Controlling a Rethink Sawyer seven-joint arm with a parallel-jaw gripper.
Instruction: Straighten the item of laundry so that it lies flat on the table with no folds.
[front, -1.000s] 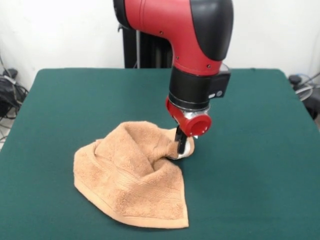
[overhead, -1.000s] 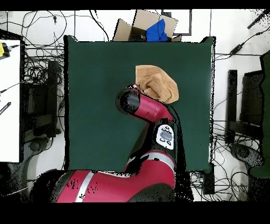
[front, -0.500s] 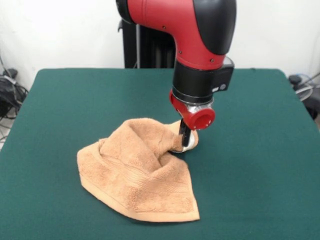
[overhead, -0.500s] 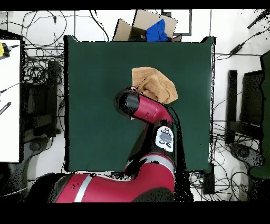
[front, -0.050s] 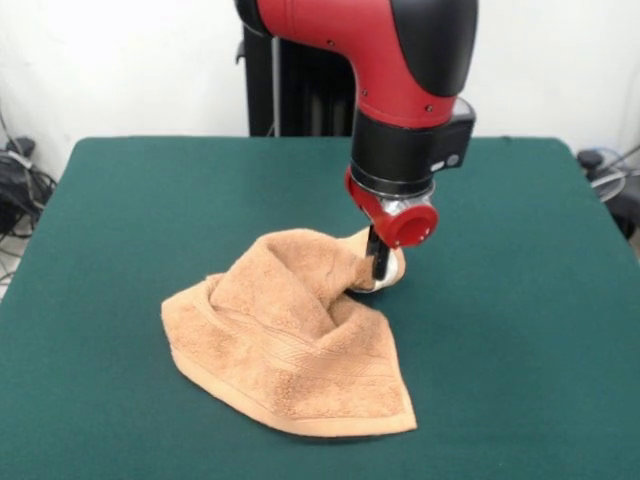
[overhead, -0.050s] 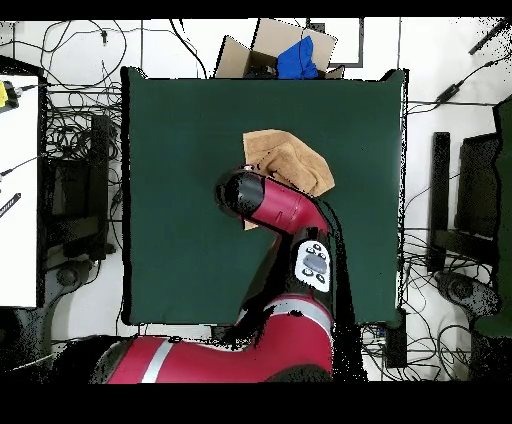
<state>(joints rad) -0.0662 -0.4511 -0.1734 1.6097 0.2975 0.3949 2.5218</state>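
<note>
A: What sits round the table (front, -0.050s: 120, 200)?

B: From overhead, cables cover the floor on both sides. A cardboard box (overhead, -0.050s: 265, 45) with something blue (overhead, -0.050s: 298, 60) in it stands just past one table edge, off the cloth. On the green top itself there is only the towel (front, -0.050s: 290, 350) and the arm (front, -0.050s: 390, 70).

A: And where is the towel?

B: Near the middle of the table, a little toward the front-view camera. It lies rumpled, with one corner drawn up into a peak and the rest spread in a rough triangle with a border band along its near edge.

A: The end effector (front, -0.050s: 379, 272)?

B: Clamped on that raised corner, right at the towel's far right side. A bit of cloth pokes out behind it.

A: Anything in the way?

B: Overhead, the arm covers part of the towel. Otherwise bare green cloth lies on every side, widest to the front view's right; the near table edge is the closest to the towel.
</note>
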